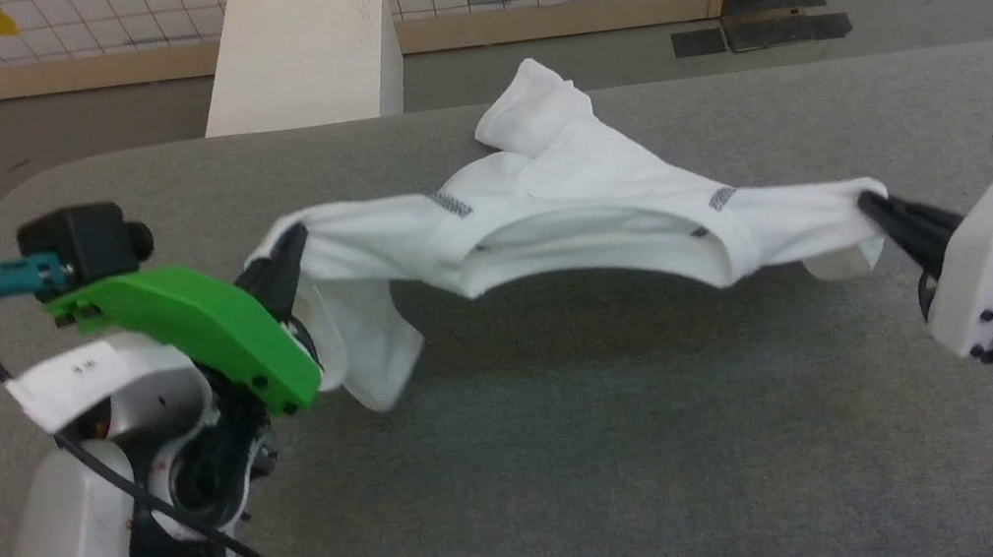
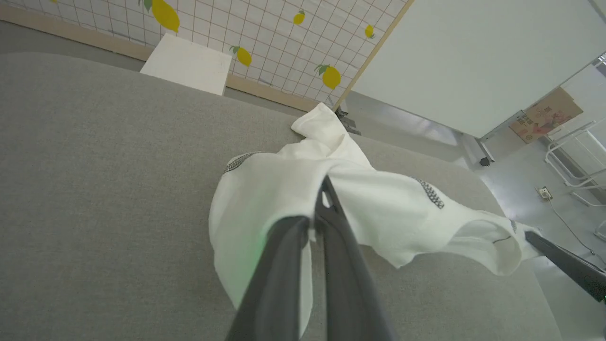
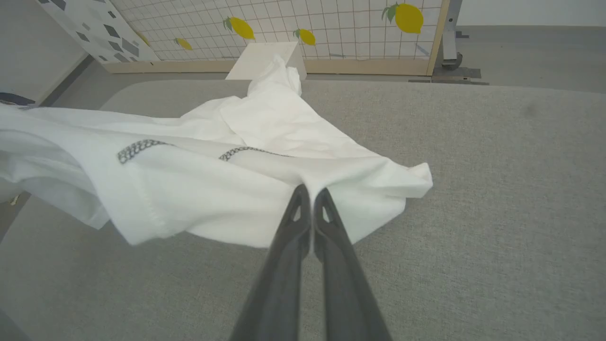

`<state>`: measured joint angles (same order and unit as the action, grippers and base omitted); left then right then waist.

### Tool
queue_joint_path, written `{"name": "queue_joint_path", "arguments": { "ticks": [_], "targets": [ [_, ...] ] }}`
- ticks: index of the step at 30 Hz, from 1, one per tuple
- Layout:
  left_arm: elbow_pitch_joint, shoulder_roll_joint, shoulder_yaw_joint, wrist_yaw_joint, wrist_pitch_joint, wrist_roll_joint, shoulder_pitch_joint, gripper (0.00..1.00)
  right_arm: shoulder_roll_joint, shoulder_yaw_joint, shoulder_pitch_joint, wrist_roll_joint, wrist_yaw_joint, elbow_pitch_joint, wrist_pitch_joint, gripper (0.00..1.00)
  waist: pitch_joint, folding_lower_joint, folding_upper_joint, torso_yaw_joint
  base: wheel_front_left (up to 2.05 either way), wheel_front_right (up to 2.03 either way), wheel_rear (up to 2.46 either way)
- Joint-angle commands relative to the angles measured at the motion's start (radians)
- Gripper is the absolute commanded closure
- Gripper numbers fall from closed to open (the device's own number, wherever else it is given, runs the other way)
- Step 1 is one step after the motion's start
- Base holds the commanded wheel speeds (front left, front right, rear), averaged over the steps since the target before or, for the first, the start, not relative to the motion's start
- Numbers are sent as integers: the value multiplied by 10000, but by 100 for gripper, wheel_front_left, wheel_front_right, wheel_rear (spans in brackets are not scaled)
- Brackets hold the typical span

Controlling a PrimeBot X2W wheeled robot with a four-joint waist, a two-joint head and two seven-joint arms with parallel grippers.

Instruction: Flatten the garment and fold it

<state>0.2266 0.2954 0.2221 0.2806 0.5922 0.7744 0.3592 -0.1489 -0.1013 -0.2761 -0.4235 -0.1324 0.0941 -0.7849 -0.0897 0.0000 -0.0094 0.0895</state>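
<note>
While the left end effector (image 1: 286, 257) and right end effector (image 1: 876, 210) each pinch an end of the white fabric shirt (image 1: 564, 198), it sags between them over the grey tabletop (image 1: 586, 464). Drawing apart evenly, then lowering, should flatten it. The white rectangular box (image 1: 307, 54) beyond shows no opening or contents.

Nothing reads clearly. A white tag (image 1: 63, 372) at the lower left of the head view bears blurred dark marks. A cardboard box (image 2: 544, 116) at the right of the left wrist view carries illegible print.
</note>
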Motion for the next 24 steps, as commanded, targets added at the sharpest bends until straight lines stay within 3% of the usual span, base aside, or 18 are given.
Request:
{"name": "queue_joint_path", "arguments": {
  "ticks": [1,4,9,16,24],
  "targets": [
    [-73,-129,-184,-115,-77,308,451,100,-87,-133,-361,-167,17,129,-59,100,191,0,92,-142,0,0,0],
    [-711,-104,-457,-283,37,550,1665,100,-215,-192,-1518,-587,17,327,-385,100,364,0,92,-312,0,0,0],
    [-1294,63,-189,-311,381,400,2029,100,-386,134,-1827,-512,17,301,-700,100,342,0,92,-424,0,0,0],
    [-1829,113,502,-89,604,147,350,100,-123,562,-272,-699,17,215,-711,100,107,0,92,-369,0,0,0],
    [-2634,-247,1007,149,218,202,-2004,100,137,442,2095,-592,17,-267,-381,100,-110,0,92,-82,0,0,0]
  ]
}}
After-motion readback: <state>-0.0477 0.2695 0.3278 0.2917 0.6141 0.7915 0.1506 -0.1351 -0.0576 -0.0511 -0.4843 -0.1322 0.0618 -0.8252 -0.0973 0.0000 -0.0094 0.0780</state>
